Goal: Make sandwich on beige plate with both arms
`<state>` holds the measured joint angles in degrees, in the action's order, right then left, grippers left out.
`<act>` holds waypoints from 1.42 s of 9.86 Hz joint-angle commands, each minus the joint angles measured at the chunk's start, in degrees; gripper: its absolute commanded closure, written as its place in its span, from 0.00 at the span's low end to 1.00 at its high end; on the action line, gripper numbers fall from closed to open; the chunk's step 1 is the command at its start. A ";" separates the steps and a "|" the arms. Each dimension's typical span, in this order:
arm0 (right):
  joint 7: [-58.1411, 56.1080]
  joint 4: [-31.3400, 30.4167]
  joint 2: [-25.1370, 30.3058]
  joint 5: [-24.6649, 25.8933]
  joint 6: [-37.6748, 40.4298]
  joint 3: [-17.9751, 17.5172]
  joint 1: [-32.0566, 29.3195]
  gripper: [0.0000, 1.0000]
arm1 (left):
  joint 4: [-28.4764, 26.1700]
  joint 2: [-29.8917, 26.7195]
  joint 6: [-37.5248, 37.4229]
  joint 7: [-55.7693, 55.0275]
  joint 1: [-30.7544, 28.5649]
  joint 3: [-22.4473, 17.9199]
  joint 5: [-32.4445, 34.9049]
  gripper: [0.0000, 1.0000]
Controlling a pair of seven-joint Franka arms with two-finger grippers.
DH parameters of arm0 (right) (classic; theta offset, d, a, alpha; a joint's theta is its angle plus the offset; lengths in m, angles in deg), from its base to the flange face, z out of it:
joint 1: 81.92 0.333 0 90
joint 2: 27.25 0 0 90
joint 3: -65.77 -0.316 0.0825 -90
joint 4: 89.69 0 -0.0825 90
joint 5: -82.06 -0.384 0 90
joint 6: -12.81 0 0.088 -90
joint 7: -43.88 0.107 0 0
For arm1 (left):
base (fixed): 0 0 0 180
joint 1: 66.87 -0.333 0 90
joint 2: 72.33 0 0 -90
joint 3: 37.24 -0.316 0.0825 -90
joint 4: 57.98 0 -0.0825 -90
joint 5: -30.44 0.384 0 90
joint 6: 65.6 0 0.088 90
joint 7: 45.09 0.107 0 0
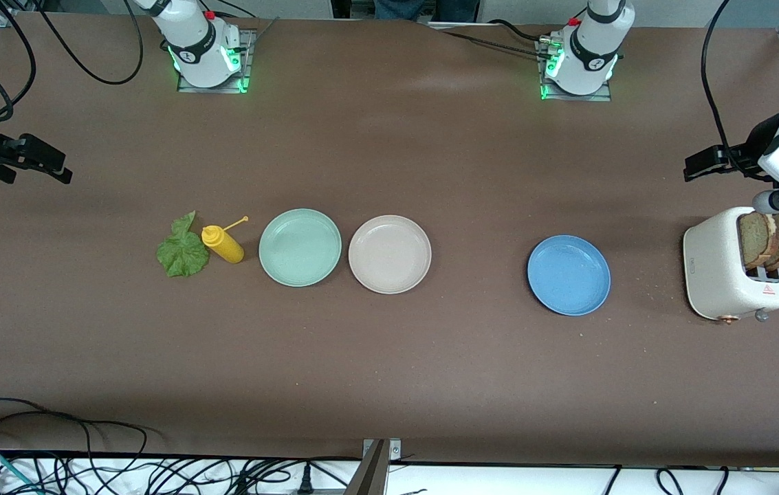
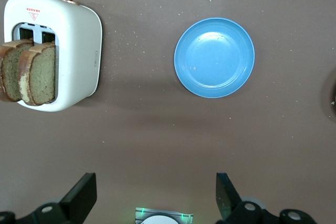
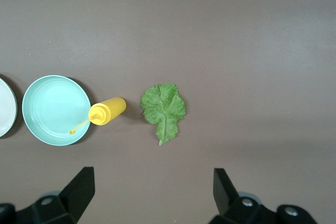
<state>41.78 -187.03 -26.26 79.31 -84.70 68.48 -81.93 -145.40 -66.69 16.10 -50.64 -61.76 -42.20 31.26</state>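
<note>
Brown table (image 1: 389,371); white toaster (image 1: 719,275), red warning triangle (image 1: 768,289), writing unreadable.

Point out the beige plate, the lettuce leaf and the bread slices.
beige plate (image 1: 390,254): front view, bare middle of the dish.
lettuce leaf (image 3: 163,107): right wrist view, middle of the leaf.
bread slices (image 2: 39,73): left wrist view, face of one slice.

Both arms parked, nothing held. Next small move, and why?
Probably lower the open left gripper toward the two bread slices standing in the toaster: the beige plate is bare, and bread goes down before the lettuce leaf. The open right gripper waits.
</note>
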 commanded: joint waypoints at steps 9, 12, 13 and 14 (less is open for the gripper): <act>0.52 0.93 0.06 -1.29 1.88 0.10 -0.17 0.00 | 1.81 0.95 0.21 2.64 -1.86 0.21 -0.73 0.00; 0.43 0.84 0.06 -1.29 1.88 0.10 -0.17 0.00 | 1.64 1.39 2.13 5.44 -3.43 0.21 -0.55 0.00; 0.43 0.84 0.06 -1.29 1.88 0.10 -0.17 0.00 | 1.72 1.82 2.32 7.81 -4.66 0.12 -0.55 0.00; 0.43 0.84 0.06 -1.29 1.88 0.10 -0.26 0.00 | 1.64 2.00 3.10 8.79 -5.63 0.12 -0.47 0.00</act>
<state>41.84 -187.03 -26.26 78.94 -83.93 68.56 -81.93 -145.23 -65.87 18.68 -45.04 -65.53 -42.34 31.26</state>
